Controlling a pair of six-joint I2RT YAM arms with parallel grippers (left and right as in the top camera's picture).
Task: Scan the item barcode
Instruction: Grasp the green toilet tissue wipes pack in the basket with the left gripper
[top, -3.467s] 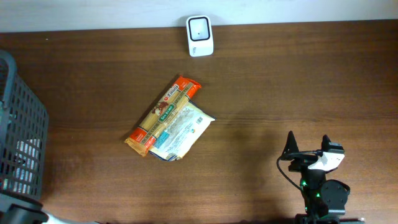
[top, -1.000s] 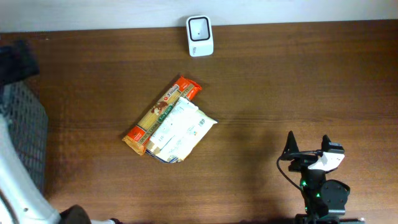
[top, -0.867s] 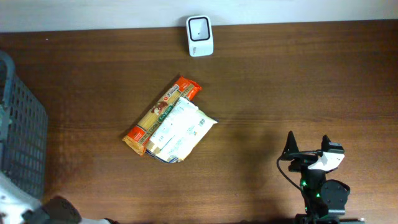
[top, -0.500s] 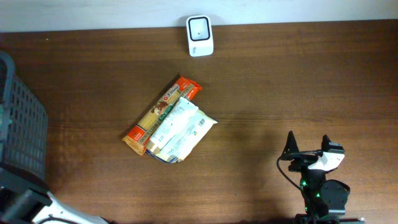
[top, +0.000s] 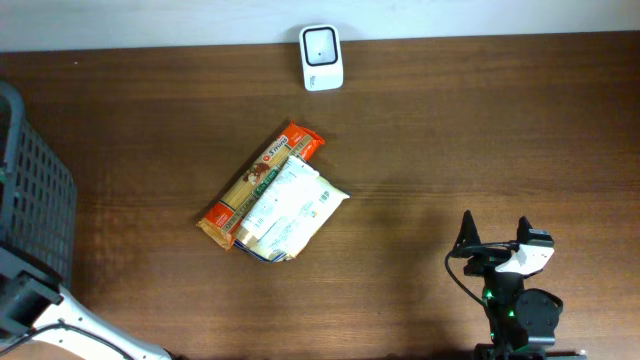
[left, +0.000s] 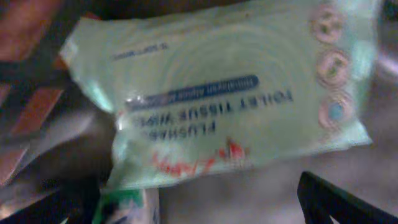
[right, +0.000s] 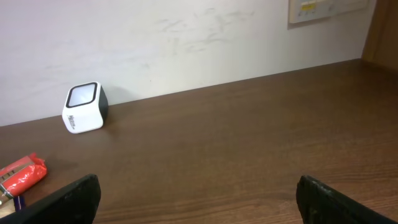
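Observation:
Two packets lie together mid-table in the overhead view: an orange pasta packet (top: 258, 186) and a white packet (top: 291, 208) overlapping its right side. The white barcode scanner (top: 321, 57) stands at the table's far edge; the right wrist view shows the scanner (right: 85, 107) and the tip of the orange packet (right: 23, 173). My right gripper (top: 495, 247) rests open near the front right, far from the packets, with only bare table between its fingertips (right: 199, 202). My left gripper (left: 199, 208) is open just above a pale green pack of wipes (left: 230, 93) and holds nothing.
A dark mesh basket (top: 35, 200) stands at the table's left edge. Part of the left arm (top: 30, 312) shows at the bottom left corner. A wall runs behind the scanner.
The left arm swept along the left edge by the basket and now shows only at the bottom left corner. The packets, the scanner and the right arm have stayed put over the last second.

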